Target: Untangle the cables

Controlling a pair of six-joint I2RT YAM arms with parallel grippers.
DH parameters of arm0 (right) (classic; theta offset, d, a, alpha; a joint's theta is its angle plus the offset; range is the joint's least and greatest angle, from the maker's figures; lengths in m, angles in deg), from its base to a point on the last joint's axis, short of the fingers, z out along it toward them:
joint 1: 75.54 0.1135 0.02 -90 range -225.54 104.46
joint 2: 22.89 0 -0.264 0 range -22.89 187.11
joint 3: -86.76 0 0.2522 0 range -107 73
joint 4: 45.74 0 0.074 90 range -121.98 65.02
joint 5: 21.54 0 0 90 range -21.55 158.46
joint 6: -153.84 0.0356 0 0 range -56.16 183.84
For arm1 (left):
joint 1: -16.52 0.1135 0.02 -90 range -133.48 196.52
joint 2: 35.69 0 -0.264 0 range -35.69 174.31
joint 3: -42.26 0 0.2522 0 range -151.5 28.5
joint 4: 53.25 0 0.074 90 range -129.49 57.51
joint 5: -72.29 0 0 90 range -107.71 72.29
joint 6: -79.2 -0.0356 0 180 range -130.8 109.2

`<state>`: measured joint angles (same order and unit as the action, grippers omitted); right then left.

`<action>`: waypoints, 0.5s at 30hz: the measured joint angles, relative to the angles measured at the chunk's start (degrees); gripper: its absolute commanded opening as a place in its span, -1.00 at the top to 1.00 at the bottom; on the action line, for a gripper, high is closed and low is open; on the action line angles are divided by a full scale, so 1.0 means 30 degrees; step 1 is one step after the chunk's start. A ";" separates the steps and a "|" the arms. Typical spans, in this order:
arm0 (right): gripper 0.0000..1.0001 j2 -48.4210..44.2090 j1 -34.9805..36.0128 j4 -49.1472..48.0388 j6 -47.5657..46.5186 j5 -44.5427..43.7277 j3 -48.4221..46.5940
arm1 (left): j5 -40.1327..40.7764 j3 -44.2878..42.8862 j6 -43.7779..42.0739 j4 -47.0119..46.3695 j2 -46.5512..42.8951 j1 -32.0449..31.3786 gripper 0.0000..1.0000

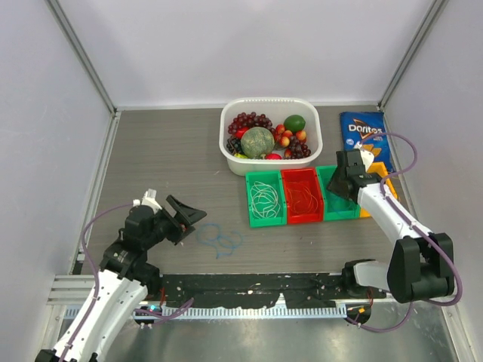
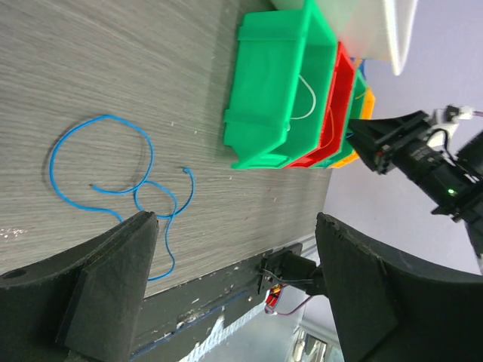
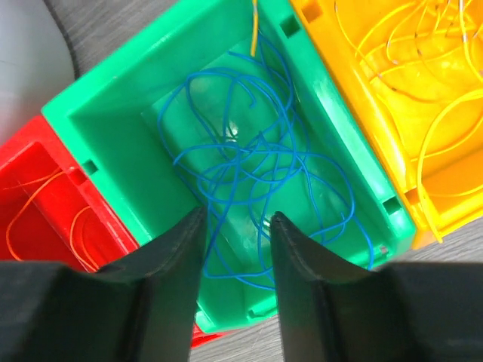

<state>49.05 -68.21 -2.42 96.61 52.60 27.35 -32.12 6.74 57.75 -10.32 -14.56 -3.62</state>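
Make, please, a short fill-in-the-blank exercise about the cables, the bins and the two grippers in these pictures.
The loose cable on the table is ____.
The cables in the red bin are ____.
The right gripper hangs over a ____ bin of blue cables.
The left gripper holds its jaws wide ____.
Missing words: blue; orange; green; open.

bins (image 1: 303, 219) and basket (image 1: 270, 102) ahead, tabletop (image 1: 166, 166) open left

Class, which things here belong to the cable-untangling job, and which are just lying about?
Job: loose thin blue wire; tangled blue wires in the green plastic bin; white wires; orange wires; yellow wires.
Lying about: white plastic tub of fruit; blue Doritos crisp bag.
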 measured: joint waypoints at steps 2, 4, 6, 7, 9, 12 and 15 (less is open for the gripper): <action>-0.12 -0.0073 0.0036 0.0007 -0.0415 0.0000 -0.0299 | -0.0015 0.0015 -0.0015 0.0080 0.0495 0.0000 -0.77; -0.19 -0.0277 0.0226 0.0022 -0.0678 -0.0153 -0.0612 | -0.0029 0.0131 -0.0007 0.0080 0.0758 0.0000 -0.76; -0.21 -0.0743 0.0648 0.0233 -0.0954 -0.0634 -0.0940 | -0.0029 0.0364 0.0015 0.0080 0.0809 0.0000 -0.75; -0.21 -0.1064 0.1013 0.0444 -0.1078 -0.0947 -0.1137 | -0.0029 0.0510 0.0058 0.0080 0.0794 0.0000 -0.74; -0.21 -0.1727 0.2259 0.0984 -0.1377 -0.1734 -0.1661 | -0.0029 0.0801 0.0153 0.0066 0.0772 0.0000 -0.73; -0.24 -0.2310 0.5362 0.1559 -0.1792 -0.2980 -0.2732 | 0.0029 0.1086 0.0233 0.0138 0.0743 0.0000 -0.73; -0.29 -0.2113 1.0032 0.1705 -0.2412 -0.3840 -0.3840 | 0.0182 0.1078 0.0372 0.0335 0.0554 0.0000 -0.76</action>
<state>42.72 -38.11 2.69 89.38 41.08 15.83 -31.57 9.97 58.87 -9.32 -12.90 -3.62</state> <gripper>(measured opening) 0.620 0.870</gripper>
